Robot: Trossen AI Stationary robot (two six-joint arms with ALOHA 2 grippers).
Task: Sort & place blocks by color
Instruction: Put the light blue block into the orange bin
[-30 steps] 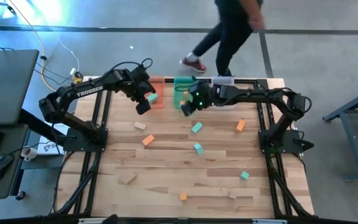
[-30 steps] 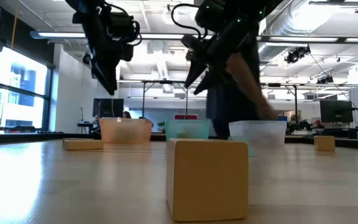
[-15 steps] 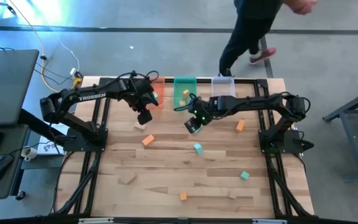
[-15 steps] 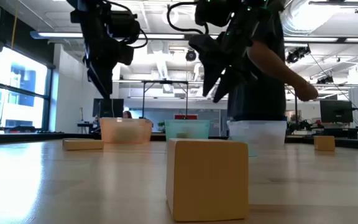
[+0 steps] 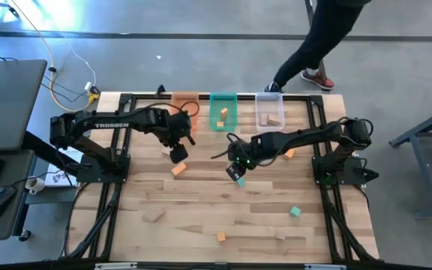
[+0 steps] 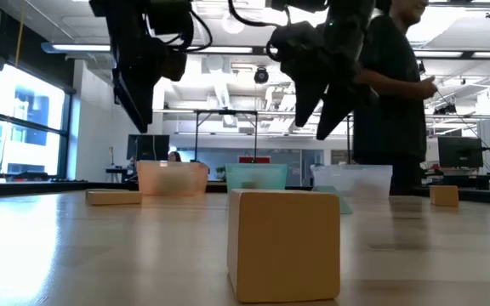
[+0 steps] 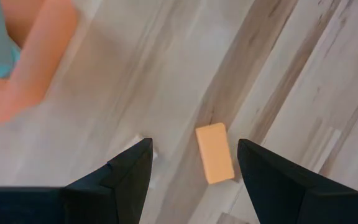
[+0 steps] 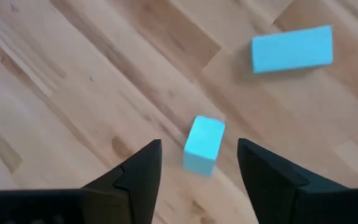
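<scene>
My left gripper (image 5: 177, 154) hangs open above the table, pointing down, with an orange block (image 7: 215, 153) flat on the wood between and below its fingers (image 7: 193, 146). That orange block (image 5: 178, 169) lies just nearer than the gripper. My right gripper (image 5: 236, 171) is also open, over a small teal block (image 8: 204, 144) that stands on the table below its fingers (image 8: 199, 143). A second teal block (image 8: 292, 48) lies flat a little farther off. More blocks are scattered: teal (image 5: 295, 211), orange (image 5: 220, 236), tan (image 5: 154, 216).
Three trays stand in a row at the far edge: orange (image 5: 186, 100), green (image 5: 222, 112) and clear (image 5: 270, 111). An orange cube (image 6: 284, 245) fills the low view's foreground. A person (image 5: 328, 37) walks past behind the table.
Both grippers have left the trays and swung toward the table's near edge, sinking a little: the left from the orange tray to above the orange block, the right from the green tray to above the teal block. The person has walked toward the right.
</scene>
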